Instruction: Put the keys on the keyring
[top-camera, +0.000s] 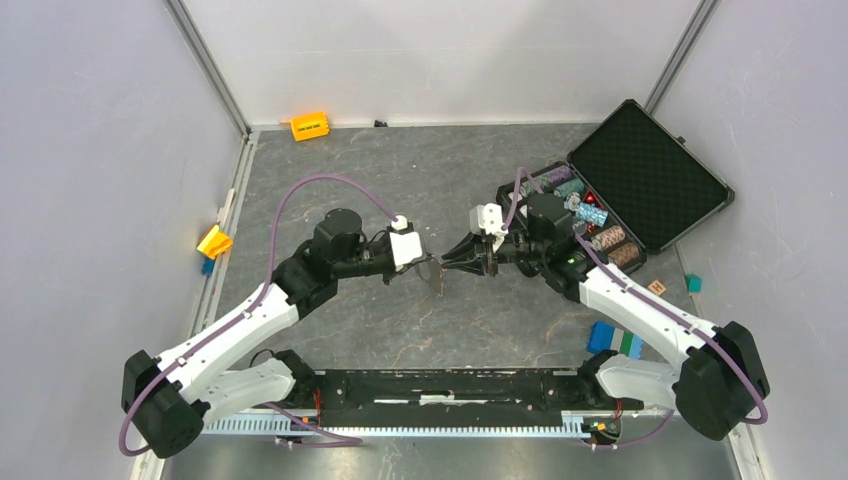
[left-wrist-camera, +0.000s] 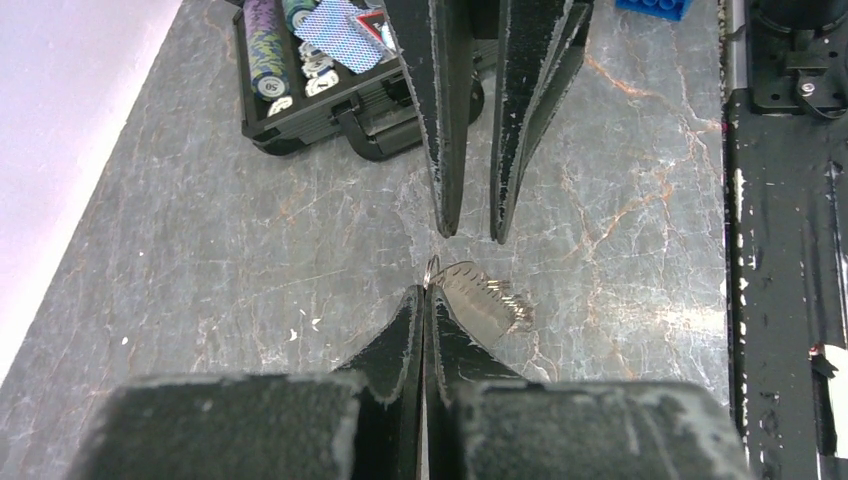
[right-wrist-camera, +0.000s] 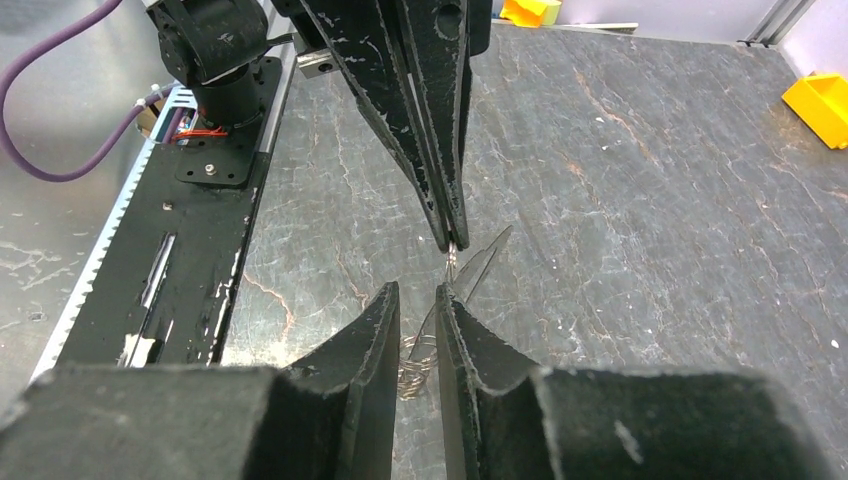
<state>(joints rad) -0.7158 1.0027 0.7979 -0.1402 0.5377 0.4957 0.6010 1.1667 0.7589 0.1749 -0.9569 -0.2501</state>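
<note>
Grey marbled tabletop (top-camera: 330, 170) lay beneath both arms: left gripper (left-wrist-camera: 423, 298) pinched the keyring (left-wrist-camera: 433, 268) at mid-table, keys (left-wrist-camera: 485, 300) dangling from it, while right gripper (left-wrist-camera: 472, 230) stood slightly parted just beside them.

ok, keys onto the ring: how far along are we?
Done: left gripper is shut on the keyring, held off the table, a key hanging beside it; whether it's threaded, can't tell. In hand: right gripper, jaws slightly apart and empty at the tips, faces the ring. Left: getting keys onto the ring; nothing confirms that yet.
</note>
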